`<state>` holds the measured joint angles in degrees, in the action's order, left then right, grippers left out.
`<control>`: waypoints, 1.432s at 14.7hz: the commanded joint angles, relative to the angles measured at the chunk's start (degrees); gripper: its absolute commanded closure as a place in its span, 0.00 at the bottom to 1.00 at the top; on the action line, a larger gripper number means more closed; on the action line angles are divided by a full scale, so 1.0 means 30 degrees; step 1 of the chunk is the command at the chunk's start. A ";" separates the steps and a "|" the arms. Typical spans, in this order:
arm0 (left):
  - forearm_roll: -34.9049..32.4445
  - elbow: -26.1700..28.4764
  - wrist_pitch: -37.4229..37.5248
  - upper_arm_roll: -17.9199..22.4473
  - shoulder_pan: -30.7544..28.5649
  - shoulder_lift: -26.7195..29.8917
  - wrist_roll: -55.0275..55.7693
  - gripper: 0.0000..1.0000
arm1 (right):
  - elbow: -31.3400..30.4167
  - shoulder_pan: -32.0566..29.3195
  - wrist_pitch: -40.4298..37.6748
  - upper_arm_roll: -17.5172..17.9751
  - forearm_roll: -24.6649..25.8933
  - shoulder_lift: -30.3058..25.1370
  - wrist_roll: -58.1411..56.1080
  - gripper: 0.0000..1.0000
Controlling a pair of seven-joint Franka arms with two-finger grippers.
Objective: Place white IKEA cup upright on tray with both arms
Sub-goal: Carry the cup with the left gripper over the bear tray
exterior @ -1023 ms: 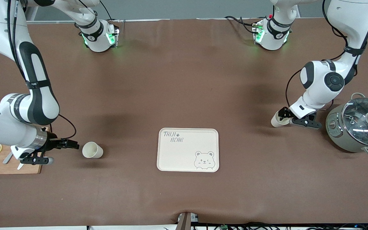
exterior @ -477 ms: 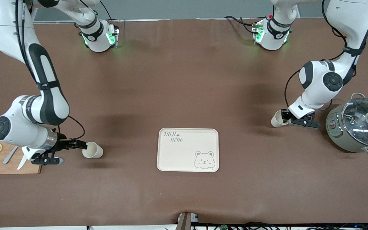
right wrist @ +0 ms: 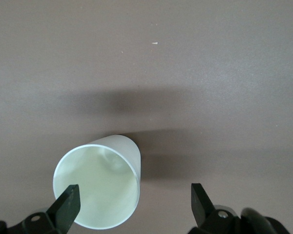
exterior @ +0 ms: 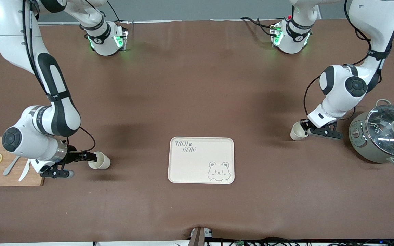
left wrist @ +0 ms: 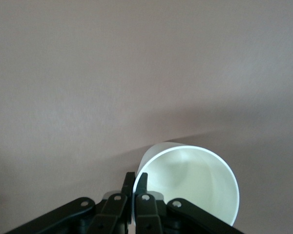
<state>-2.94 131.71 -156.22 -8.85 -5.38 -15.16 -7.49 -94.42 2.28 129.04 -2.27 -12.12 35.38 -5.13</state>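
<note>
You have two white cups on the brown table, both plain, tapered and lying on their sides, plus one cream tray (exterior: 201,160) with grey lettering and a winking bear, lying flat between them and bare.

Cup count: two. Tray: one. Cutting board: one. Pot: one.

Toward the right arm's end, the first cup (exterior: 100,161) lies just beside the wooden cutting board (exterior: 10,179), which carries two lemon slices and cutlery. The right gripper (exterior: 89,158) is low at this cup's mouth; its fingers stand wide apart, one finger (right wrist: 67,204) in front of the rim, nothing clamped.

Toward the left arm's end, the second cup (exterior: 297,131) lies near the glass-lidded pot (exterior: 383,135). The left gripper (exterior: 305,125) sits at its mouth, fingers pinched together on the rim wall, as the left wrist view shows (left wrist: 135,187).
</note>
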 commanded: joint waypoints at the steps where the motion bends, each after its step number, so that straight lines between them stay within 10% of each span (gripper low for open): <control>1: 0.0246 -0.1357 0.0770 -0.0127 0.0502 -0.0220 0.0996 1.00 | -0.0021 -0.0027 0.0518 0.0025 -0.0297 0.0276 0.0098 0.00; 18: 0.0041 -1.2200 0.9944 -0.0069 0.8059 -0.4379 1.3857 1.00 | -0.0021 0.0500 0.1223 0.0054 -0.0326 0.1156 0.0098 0.02; 21: 0.0012 -1.3516 0.9944 -0.0069 0.9056 -0.5578 1.5440 1.00 | -0.0021 0.0647 0.1194 0.0054 -0.0326 0.1156 0.0098 0.42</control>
<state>-2.94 95.80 -127.86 -9.40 19.63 -28.45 35.88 -94.43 3.77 132.24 -2.07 -12.12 38.89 -5.12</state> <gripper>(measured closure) 0.960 0.119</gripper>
